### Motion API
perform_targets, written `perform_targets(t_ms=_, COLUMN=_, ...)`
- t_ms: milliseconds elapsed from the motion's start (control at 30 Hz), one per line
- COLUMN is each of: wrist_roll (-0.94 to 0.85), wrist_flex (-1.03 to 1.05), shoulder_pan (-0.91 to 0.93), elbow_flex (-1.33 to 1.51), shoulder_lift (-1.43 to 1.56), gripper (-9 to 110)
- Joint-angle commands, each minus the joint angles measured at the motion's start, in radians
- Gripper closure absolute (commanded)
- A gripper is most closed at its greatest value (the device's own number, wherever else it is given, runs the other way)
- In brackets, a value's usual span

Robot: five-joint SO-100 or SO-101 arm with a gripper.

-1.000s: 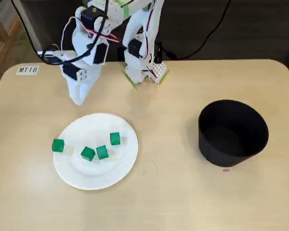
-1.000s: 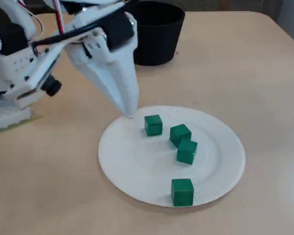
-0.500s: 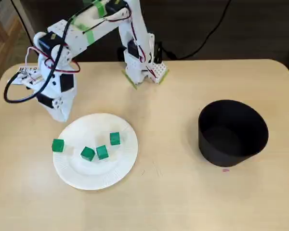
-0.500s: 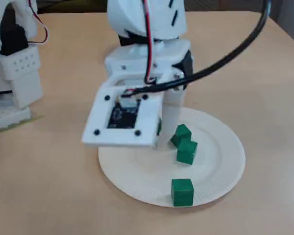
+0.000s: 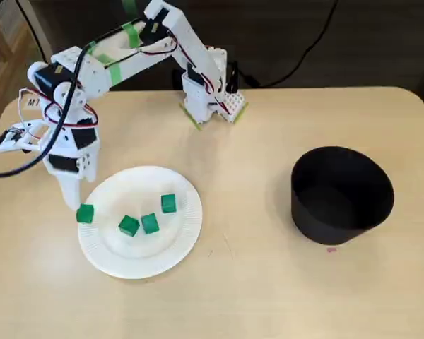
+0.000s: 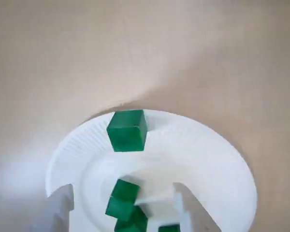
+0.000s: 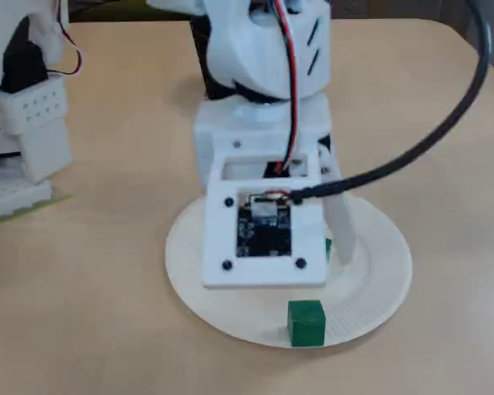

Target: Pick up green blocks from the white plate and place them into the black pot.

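Several green blocks lie on the white plate [image 5: 166, 247]. One block [image 5: 85, 213] sits on the plate's left rim, two blocks [image 5: 128, 225] [image 5: 150, 223] lie together in the middle, and another block [image 5: 168, 203] is to their right. My gripper [image 5: 69, 198] points down just above and left of the rim block. In the wrist view the gripper [image 6: 125, 215] is open and holds nothing. The rim block [image 6: 127, 129] lies ahead of its fingers [image 6: 62, 210], and other blocks [image 6: 123, 198] show between them. The black pot [image 5: 341, 194] stands far right.
The arm's base [image 5: 210, 99] is at the table's back edge. In a fixed view the wrist camera board [image 7: 263, 234] covers most of the plate [image 7: 181, 251]; only one green block [image 7: 305, 321] shows fully at its near rim.
The arm has swung left in a fixed view and come down at the plate's left edge, next to the rim block. The blocks have not moved.
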Motion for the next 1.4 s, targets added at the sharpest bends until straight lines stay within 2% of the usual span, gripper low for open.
perform_targets(t_ms=0, wrist_roll=-0.038, wrist_flex=0.026, shoulder_pan=0.025, elbow_flex=-0.075, shoulder_lift=-0.009, gripper=70)
perform_targets(t_ms=367, wrist_roll=-0.069, wrist_flex=0.048, shoulder_pan=0.044, elbow_flex=-0.107, shoulder_lift=-0.071, gripper=66)
perform_targets(t_ms=767, wrist_roll=0.002, wrist_flex=0.048, shoulder_pan=0.044, elbow_flex=-0.219, shoulder_lift=-0.186, gripper=65)
perform_targets(t_ms=1367, wrist_roll=0.025, wrist_flex=0.048, shoulder_pan=0.011, elbow_flex=-0.342, shoulder_lift=-0.313, gripper=69)
